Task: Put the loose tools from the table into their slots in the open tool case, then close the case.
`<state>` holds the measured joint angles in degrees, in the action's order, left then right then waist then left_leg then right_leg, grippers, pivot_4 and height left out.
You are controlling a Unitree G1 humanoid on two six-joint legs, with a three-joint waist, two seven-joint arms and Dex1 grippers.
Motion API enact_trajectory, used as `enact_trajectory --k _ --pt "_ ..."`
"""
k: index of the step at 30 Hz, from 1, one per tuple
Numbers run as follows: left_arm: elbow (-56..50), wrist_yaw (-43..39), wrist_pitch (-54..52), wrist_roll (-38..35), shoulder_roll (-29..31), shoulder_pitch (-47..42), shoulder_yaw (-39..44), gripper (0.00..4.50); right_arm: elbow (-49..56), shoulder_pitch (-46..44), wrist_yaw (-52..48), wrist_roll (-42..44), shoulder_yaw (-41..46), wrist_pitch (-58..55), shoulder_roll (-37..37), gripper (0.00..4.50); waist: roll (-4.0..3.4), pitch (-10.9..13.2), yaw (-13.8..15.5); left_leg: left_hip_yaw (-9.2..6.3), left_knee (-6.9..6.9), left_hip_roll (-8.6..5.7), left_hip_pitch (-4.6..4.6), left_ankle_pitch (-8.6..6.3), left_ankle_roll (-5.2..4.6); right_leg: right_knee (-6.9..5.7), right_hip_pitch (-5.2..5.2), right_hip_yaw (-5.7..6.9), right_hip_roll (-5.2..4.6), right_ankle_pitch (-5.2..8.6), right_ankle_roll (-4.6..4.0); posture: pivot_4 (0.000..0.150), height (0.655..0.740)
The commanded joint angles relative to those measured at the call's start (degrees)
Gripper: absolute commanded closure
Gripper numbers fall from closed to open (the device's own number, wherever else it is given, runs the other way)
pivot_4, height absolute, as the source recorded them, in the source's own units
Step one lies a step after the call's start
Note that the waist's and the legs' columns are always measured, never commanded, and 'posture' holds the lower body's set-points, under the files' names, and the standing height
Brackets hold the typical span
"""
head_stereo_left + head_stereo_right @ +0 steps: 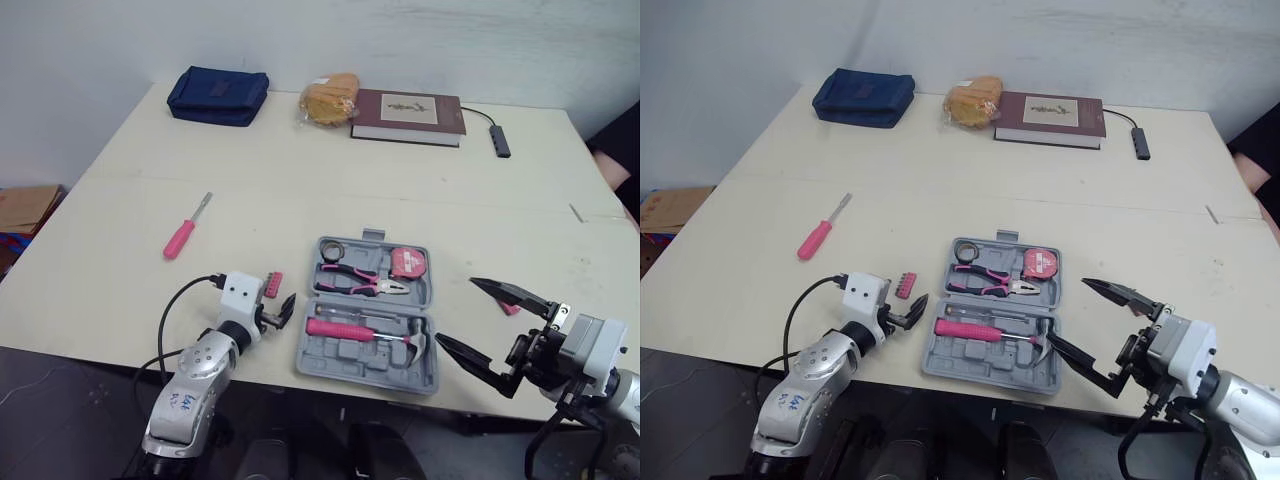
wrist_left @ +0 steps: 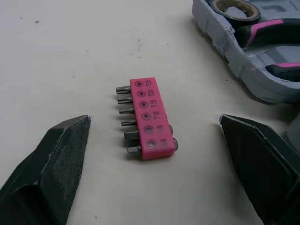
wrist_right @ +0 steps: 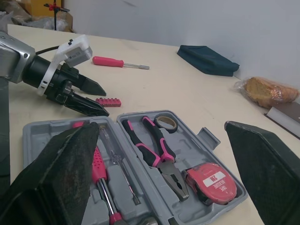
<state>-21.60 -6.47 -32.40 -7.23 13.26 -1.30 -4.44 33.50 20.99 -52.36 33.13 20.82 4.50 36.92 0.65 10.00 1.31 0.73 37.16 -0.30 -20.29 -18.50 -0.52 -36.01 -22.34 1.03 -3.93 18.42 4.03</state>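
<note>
Left hand (image 1: 283, 312) spread open facing the pink bit holder (image 2: 151, 119) on the worktop (image 1: 300, 160), just beside the open tool case (image 1: 345, 352) (pliers (image 1: 360, 281) and tape measure (image 1: 406, 263) slotted), right hand (image 1: 455, 310) agape opposite, pink screwdriver (image 1: 185, 232) well apart

Silver forearms (image 1: 190, 390), blue scribble (image 1: 183, 403) on left, white wrist blocks (image 1: 238, 296), black cables (image 1: 170, 318), wedge-shaped black gripper fingers (image 2: 56, 164)

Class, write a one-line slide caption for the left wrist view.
Open left gripper faces a pink bit holder on the table, beside the grey tool case.
</note>
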Motion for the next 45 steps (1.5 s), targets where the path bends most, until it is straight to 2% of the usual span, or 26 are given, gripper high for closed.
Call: enact_trajectory --k 1,2,3,4,5,8,10,17,20,24,28,31,33,36,40,45 --pt "1.41 0.07 0.61 0.85 -0.27 0.55 0.86 0.05 2.29 0.24 0.92 1.17 2.41 -0.49 0.28 0.00 0.00 0.00 0.00 0.00 0.00 0.00 0.00 0.00 0.00 0.00 0.00 0.00 0.00 0.00 0.00 0.150 0.7400" --pt "1.54 -0.30 0.46 0.74 -0.25 0.62 0.85 0.05 2.40 0.32 1.03 1.18 2.54 -0.55 0.25 0.00 0.00 0.00 0.00 0.00 0.00 0.00 0.00 0.00 0.00 0.00 0.00 0.00 0.00 0.00 0.00 0.150 0.7400" --pt "1.69 -0.31 0.50 0.77 -0.36 0.76 0.94 0.61 2.51 0.40 1.14 1.22 2.66 -0.64 0.19 0.00 0.00 0.00 0.01 0.00 0.00 0.00 0.00 0.00 0.00 0.00 0.00 0.00 0.00 0.00 0.00 0.150 0.7400" --pt "1.79 -0.29 0.49 0.85 -0.43 0.85 1.00 0.89 2.60 0.45 1.19 1.24 2.73 -0.71 0.16 0.00 -0.01 0.00 0.01 0.00 0.00 0.00 0.00 0.00 0.00 0.00 0.00 0.00 0.00 0.00 0.00 0.150 0.7400" --pt "2.08 -0.61 0.21 0.46 -0.61 0.83 1.18 1.43 2.69 0.58 1.23 1.20 2.75 -0.78 0.14 0.00 -0.01 -0.01 0.03 0.00 0.00 0.00 0.00 0.00 0.00 0.00 0.00 0.00 0.00 0.00 0.00 0.150 0.7400" --pt "4.77 -5.38 -1.86 -4.66 -1.92 -0.48 2.02 2.85 3.25 2.30 0.81 1.28 3.04 -0.78 -0.05 0.00 -0.10 -0.06 0.16 0.00 0.00 0.00 0.01 0.00 0.00 0.02 0.04 0.00 0.00 0.00 0.00 0.150 0.7400" --pt "5.76 -6.50 -2.18 -4.97 -1.55 -0.99 2.54 3.76 3.46 2.89 0.71 1.20 3.07 -0.64 -0.16 0.00 -0.13 -0.09 0.26 -0.01 0.01 0.00 0.03 0.00 0.00 0.04 0.07 0.00 0.00 0.00 0.00 0.150 0.7400" --pt "7.27 -9.26 0.59 -4.18 1.05 -1.50 4.01 3.81 3.88 5.02 0.26 0.88 3.36 0.00 -0.74 0.00 -0.17 -0.11 0.12 -0.04 0.00 0.00 0.19 -0.02 -0.03 0.13 0.36 0.01 0.00 -0.01 0.02 0.150 0.7400" --pt "7.62 -11.37 6.35 -5.48 1.69 -2.28 7.22 3.81 4.30 5.36 0.71 0.68 3.59 0.00 -0.98 0.00 -0.16 -0.10 0.08 -0.05 0.00 0.00 0.20 -0.02 -0.03 0.13 0.35 0.01 -0.01 -0.01 0.02 0.150 0.7400" --pt "9.35 -23.60 15.70 -11.58 6.99 -7.40 12.05 3.81 5.41 5.40 1.59 -0.31 4.18 0.00 -0.85 0.00 0.01 0.00 -0.03 -0.06 0.00 0.02 0.09 0.01 0.02 0.03 0.10 0.03 0.00 0.00 0.00 0.150 0.7400" --pt "11.43 -36.76 16.42 -16.76 13.89 -12.51 12.19 3.81 6.88 7.35 1.43 0.68 7.05 -0.85 0.04 0.00 -0.03 -0.01 -0.02 -0.06 -0.01 0.01 -0.05 0.06 0.10 0.04 -0.04 0.04 -0.01 -0.01 -0.01 0.150 0.7400" --pt "11.21 -50.23 14.81 -21.22 19.85 -17.34 9.15 3.81 7.90 10.63 -0.28 1.42 9.80 -0.91 0.39 0.00 -0.02 0.00 0.19 -0.07 0.01 0.01 -0.11 0.06 0.14 0.10 -0.03 0.07 -0.02 -0.01 -0.01 0.150 0.7400" --pt "10.26 -56.46 13.25 -22.16 23.18 -19.45 6.03 3.81 8.42 11.84 -0.72 1.67 10.34 -0.77 0.27 0.00 -0.03 0.00 -0.04 -0.07 0.00 0.01 -0.11 0.08 0.18 0.17 -0.02 0.07 -0.02 -0.01 -0.01 0.150 0.7400" --pt "9.27 -61.13 14.28 -19.75 26.13 -21.44 1.72 3.81 8.58 12.14 -0.58 1.60 10.07 -0.62 -0.16 0.00 -0.05 0.01 -0.53 -0.05 0.00 0.01 -0.08 0.02 0.05 0.13 0.00 0.02 -0.05 -0.01 -0.01 0.150 0.7400" --pt "4.64 -61.74 9.80 -16.05 28.09 -23.69 -5.59 3.81 9.84 12.91 -0.10 1.34 8.88 -0.87 -0.97 0.00 -0.06 0.04 -0.89 -0.07 -0.04 0.01 -0.05 0.03 0.05 0.04 -0.03 0.03 -0.05 0.01 -0.04 0.150 0.7400" --pt "2.17 -60.72 9.30 -7.36 30.44 -25.40 -12.63 3.81 12.46 13.61 1.38 0.72 6.73 -2.10 -1.81 0.00 -0.07 0.05 -1.23 -0.10 -0.04 0.01 -0.09 0.03 0.05 0.06 -0.04 0.04 -0.04 0.01 -0.04 0.150 0.7400"
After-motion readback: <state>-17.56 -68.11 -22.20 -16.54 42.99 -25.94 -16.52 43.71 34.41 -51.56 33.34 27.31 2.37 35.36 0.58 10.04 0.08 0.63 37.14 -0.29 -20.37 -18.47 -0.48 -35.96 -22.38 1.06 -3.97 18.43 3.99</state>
